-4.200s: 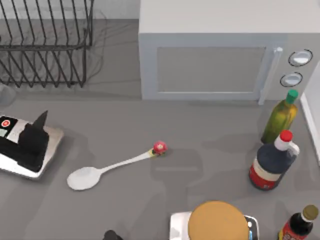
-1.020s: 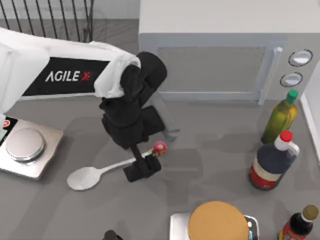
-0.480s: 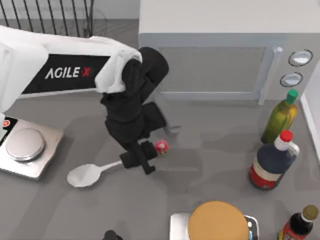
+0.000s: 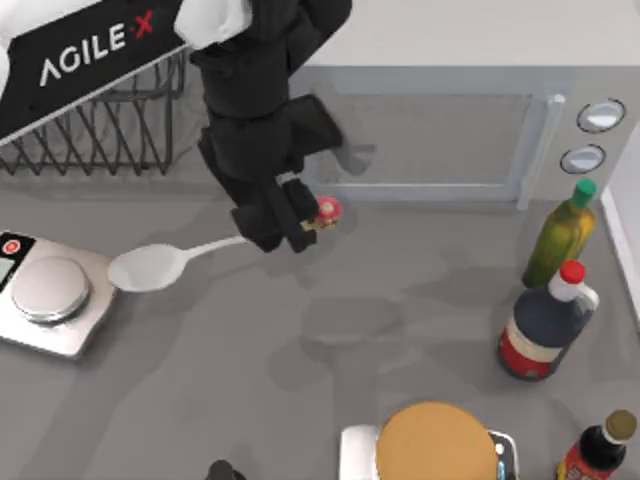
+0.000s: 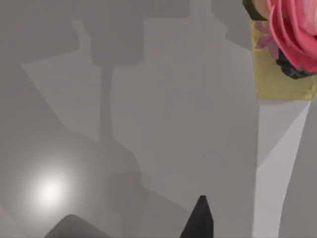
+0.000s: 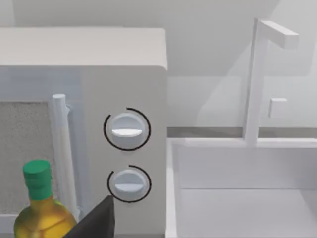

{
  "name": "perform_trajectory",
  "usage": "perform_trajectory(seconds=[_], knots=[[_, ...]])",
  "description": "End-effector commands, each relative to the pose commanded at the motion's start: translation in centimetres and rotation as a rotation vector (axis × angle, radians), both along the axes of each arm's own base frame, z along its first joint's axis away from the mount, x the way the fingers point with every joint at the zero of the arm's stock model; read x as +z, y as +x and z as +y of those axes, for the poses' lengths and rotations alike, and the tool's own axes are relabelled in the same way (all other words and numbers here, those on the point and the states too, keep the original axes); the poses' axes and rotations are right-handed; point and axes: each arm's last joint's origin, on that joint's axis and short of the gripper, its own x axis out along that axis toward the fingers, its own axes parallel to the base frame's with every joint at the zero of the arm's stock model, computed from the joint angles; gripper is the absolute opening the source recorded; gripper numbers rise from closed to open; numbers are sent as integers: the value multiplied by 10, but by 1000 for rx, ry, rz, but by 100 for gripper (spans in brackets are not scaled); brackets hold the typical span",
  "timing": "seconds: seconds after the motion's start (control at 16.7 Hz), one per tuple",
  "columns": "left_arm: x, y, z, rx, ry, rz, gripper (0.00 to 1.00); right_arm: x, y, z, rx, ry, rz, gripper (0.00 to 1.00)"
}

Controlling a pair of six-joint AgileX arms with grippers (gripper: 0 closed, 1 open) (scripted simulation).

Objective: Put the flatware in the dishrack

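You have the left gripper (image 4: pixel 285 218) in the upper left of the top view, its jaws pinching the slim handle of the spoon (image 4: pixel 150 266) close to the red knob. The spoon hangs nearly level in that grip: its white oval bowl points toward the left edge of the frame, over the near corner of the silver scale (image 4: pixel 45 300), while the red knob pokes out on the right side of the gripper. In the left wrist view you see the knob and its yellow stem (image 5: pixel 282 54) up close, with the white handle running down from it and grey tabletop (image 5: pixel 163 109) behind.

The dish rack (image 4: pixel 100 130) sits in the top left corner of the top view, partly under the white arm, just beyond the spoon. The microwave (image 4: pixel 430 130) fills the upper middle and right. Along the right edge stand a green-capped oil bottle (image 4: pixel 560 235), a dark bottle with a red cap (image 4: pixel 545 325) and a smaller dark bottle (image 4: pixel 598 445). A round tan disc on a grey base (image 4: pixel 435 445) lies at the bottom.

The right wrist view shows the microwave dials (image 6: pixel 127 130); whether the right gripper's jaws are spread, you cannot tell.
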Motion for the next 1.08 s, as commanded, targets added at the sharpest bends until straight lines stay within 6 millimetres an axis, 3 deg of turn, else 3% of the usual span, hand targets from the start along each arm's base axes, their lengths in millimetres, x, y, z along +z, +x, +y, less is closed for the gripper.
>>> perform_trajectory(seconds=[0.18,0.3,0.72,0.9,1.08], knots=[[48,-8,5,-1,-11,-15,0,0,0,0,0,0,0,100],[66,-13,9,2,-19,-27,0,0,0,0,0,0,0,100],[71,-13,14,17,-30,-41,0,0,0,0,0,0,0,100],[87,-11,37,111,-106,-131,0,0,0,0,0,0,0,100],[108,-12,78,279,-230,-285,0,0,0,0,0,0,0,100]])
